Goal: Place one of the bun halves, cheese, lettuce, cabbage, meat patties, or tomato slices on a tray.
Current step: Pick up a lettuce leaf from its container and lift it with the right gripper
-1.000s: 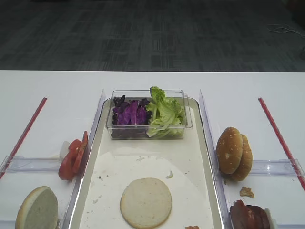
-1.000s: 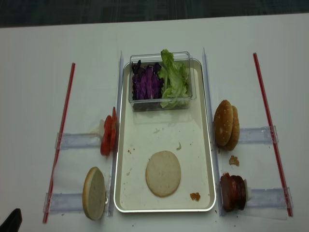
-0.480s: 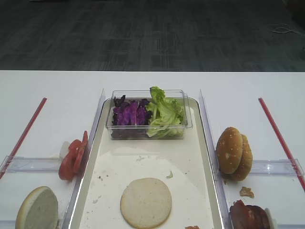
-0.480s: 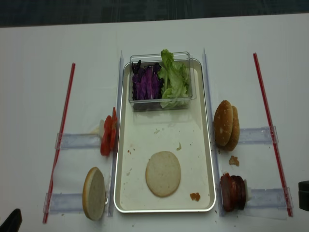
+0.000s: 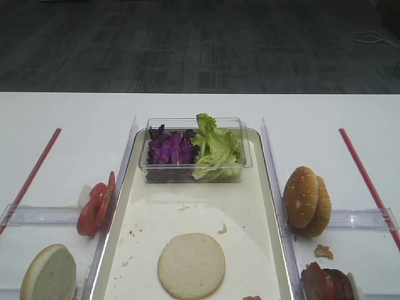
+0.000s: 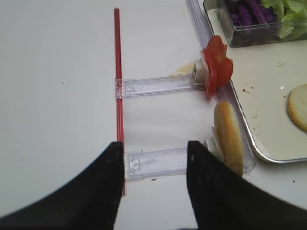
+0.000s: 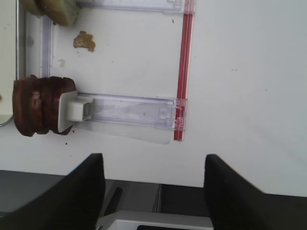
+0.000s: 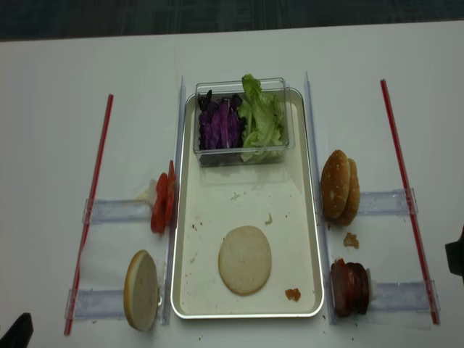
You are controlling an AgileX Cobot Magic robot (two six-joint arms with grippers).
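Note:
The silver-rimmed tray (image 5: 269, 187) (image 8: 313, 181) holds one pale flat bun half (image 5: 191, 265) (image 8: 245, 259). In a clear tub at its far end lie purple cabbage (image 5: 170, 150) and lettuce (image 5: 215, 147). Tomato slices (image 5: 95, 204) (image 6: 217, 64) and a pale bun half (image 5: 49, 274) (image 6: 229, 136) stand on edge left of the tray. Sesame bun halves (image 5: 306, 200) and meat patties (image 8: 349, 288) (image 7: 41, 105) stand to its right. Cheese is out of view. My right gripper (image 7: 153, 167) (image 8: 457, 261) is open and empty, right of the patties. My left gripper (image 6: 156, 158) is open and empty near the table's front left.
Clear plastic holders (image 7: 129, 109) (image 6: 158, 85) carry the upright food on both sides. Red strips (image 8: 98, 188) (image 8: 402, 181) run along the outer left and right. Crumbs (image 8: 351, 240) lie between the sesame buns and the patties, and another scrap (image 8: 293, 294) lies on the tray.
My right gripper has come into the realsense view at the right edge and moved farther along the table. The food and the left gripper have not moved.

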